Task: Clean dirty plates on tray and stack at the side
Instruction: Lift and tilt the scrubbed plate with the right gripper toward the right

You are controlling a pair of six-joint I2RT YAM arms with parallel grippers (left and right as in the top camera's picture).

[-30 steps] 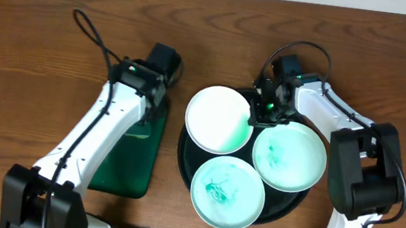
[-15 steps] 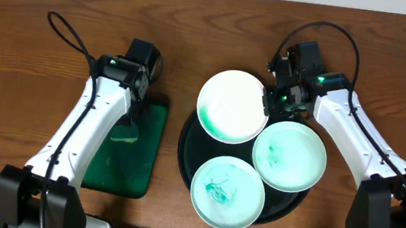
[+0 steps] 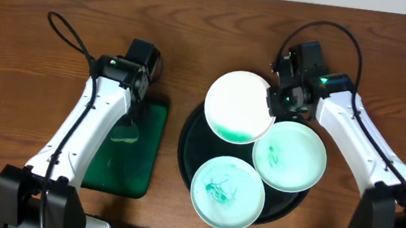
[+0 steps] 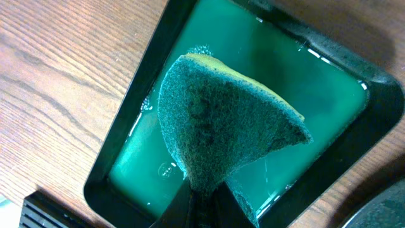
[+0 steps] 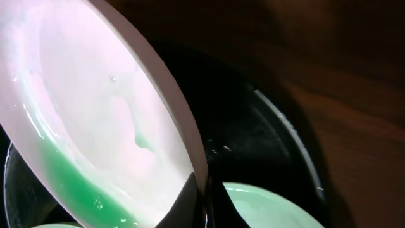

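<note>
Holding the first plate [image 3: 239,103] by its rim, our right gripper [image 3: 273,100] has its jaws pinched on the edge that faces the desk's right side. The plate hangs tilted over the far part of the black tray [image 3: 185,144]. It is mostly white, with turquoise liquid pooled along its low edge. Our left gripper [image 4: 201,204] is clamped on a wet sponge [image 4: 221,120] over the green tray [image 4: 329,88], which lies between the black tray and the desk's left edge. The two other plates [image 3: 289,156] lie flat in the black tray toward the near edge, both smeared green. We judge that cleaning the first plate is nearly done. Next we must either bring the sponge across for that last green pool or let it drain. Then we set the plate on the bare tabletop [image 3: 393,59], minding the thin, wet pinch on the rim.
</note>
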